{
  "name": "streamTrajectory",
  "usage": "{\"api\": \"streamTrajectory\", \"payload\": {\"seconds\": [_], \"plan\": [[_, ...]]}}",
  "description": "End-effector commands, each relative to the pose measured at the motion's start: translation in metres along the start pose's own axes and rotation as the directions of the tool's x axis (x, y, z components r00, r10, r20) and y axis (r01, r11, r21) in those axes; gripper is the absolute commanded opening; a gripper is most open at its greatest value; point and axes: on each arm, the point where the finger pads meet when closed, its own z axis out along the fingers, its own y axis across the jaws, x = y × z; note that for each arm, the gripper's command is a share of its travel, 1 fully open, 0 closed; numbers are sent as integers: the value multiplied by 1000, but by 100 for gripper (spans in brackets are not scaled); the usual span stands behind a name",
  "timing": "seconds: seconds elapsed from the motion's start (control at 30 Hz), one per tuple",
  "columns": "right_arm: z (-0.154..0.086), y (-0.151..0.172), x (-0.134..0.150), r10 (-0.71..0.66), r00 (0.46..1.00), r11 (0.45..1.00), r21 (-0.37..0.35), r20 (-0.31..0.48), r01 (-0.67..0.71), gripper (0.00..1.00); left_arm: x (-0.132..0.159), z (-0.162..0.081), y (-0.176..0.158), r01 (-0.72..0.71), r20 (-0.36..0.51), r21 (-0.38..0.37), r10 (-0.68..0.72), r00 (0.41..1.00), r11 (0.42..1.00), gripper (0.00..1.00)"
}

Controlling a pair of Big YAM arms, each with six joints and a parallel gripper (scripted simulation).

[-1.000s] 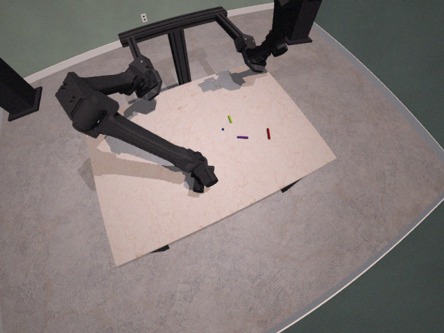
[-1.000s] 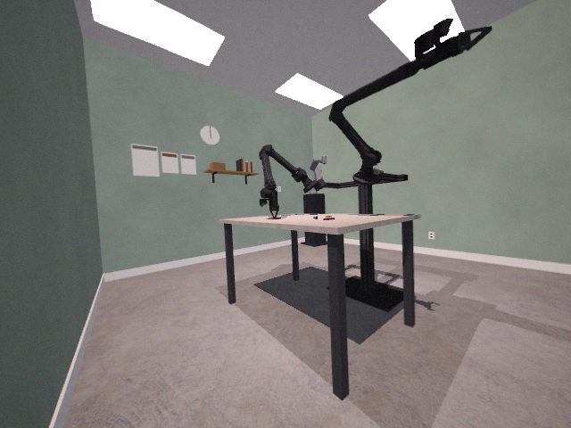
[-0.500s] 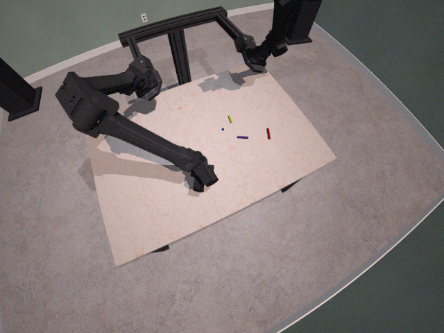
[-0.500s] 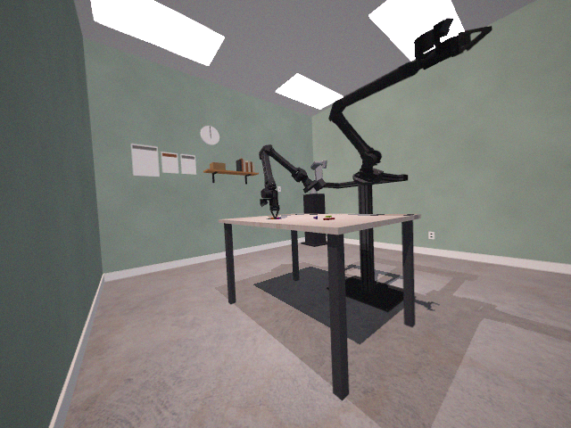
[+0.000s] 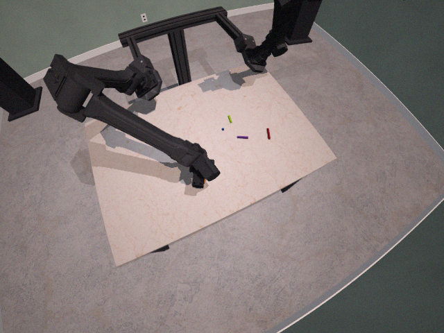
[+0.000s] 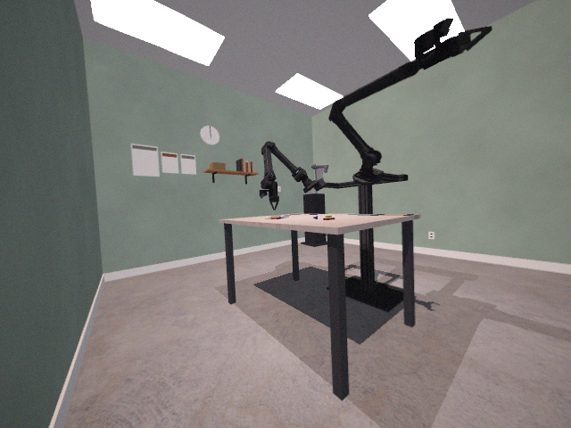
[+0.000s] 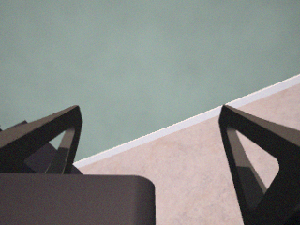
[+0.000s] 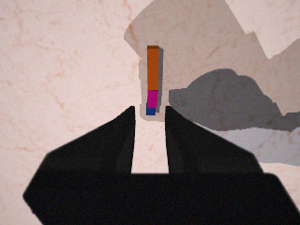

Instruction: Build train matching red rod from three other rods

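Bench [image 5: 154,222] [image 6: 294,223] carries everything. Left end effector [image 6: 484,33] [image 7: 150,110]: up in the air, fingers wide apart, nothing held. Right end effector [image 6: 274,207] [image 8: 150,110]: above bench, fingers slightly apart, nothing between. Red rod [image 5: 268,133]: well apart from train, reference only. Purple rod [image 5: 242,137], lime rod [image 5: 229,118]: loose, unused. Orange rod [image 5: 204,180] [image 8: 153,67]: heads the train, flat. Magenta rod [image 8: 152,98]: middle, appears to touch orange. Blue rod [image 8: 150,112]: tail end, appears to touch magenta. Second blue rod [image 5: 223,129]: spare. 4+2+1 matches red; train looks done, slight sideways offsets. Left: probably just retreat, no nudging.
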Motion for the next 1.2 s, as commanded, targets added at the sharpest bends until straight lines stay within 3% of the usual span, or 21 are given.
{"api": "streamTrajectory", "payload": {"seconds": [0.0,0.17,0.27,0.3,1.03,1.17], "plan": [[-24,3,1,16,1000,1000,-9,5,-16,23,0,-3,5,4,-7,-12,-4,1000,1000,100],[-36,6,-2,21,1000,1000,-15,9,-21,23,0,-3,5,4,-7,-12,-4,1000,1000,100],[-29,-1,-3,30,1000,1000,1,-1,-29,23,0,-3,5,4,-7,-12,-4,1000,1000,100],[-26,-2,-2,30,1000,1000,4,-3,-30,100,0,-3,5,4,-7,-12,-4,1000,1000,100],[-26,-1,-2,31,1000,1000,2,-2,-31,100,0,-3,5,4,-7,-12,-4,1000,1000,100],[-40,5,-2,20,1000,1000,-14,8,-20,100,0,-3,5,4,-7,-12,-4,1000,1000,100]]}}
